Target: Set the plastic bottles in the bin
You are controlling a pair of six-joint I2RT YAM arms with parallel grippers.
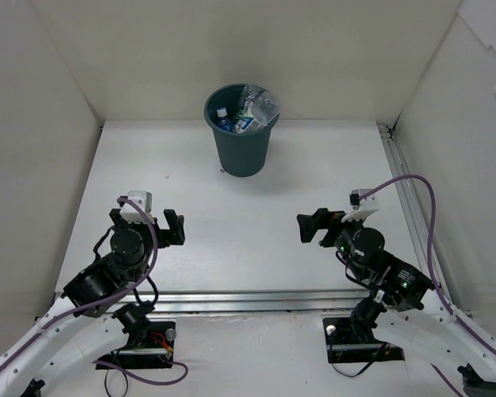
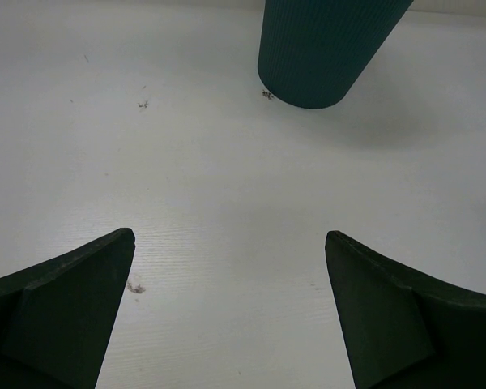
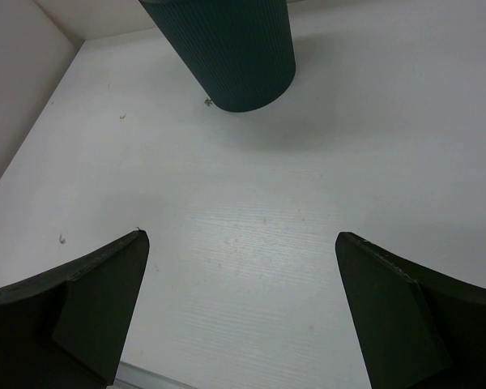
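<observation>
several plastic bottles (image 1: 252,109) are seen piled inside the bin (image 1: 241,157), their clear bodies and blue labels showing above the rim; an exact count cannot be made from above. the bin is stood upright near the middle of the far edge of the bench (image 1: 231,256). no bottle is seen lying on the bench surface in any view, so the task is judged done or all but done, with nothing left to be fetched as far as can be shown. the left gripper (image 1: 172,229) is held toward the near left corner and the right gripper (image 1: 312,226) toward the near right corner, both well apart from the bin and pointed at it. both pairs of fingers (image 2: 65,308) are spread wide with nothing between them, only bare bench being seen through each gap
</observation>
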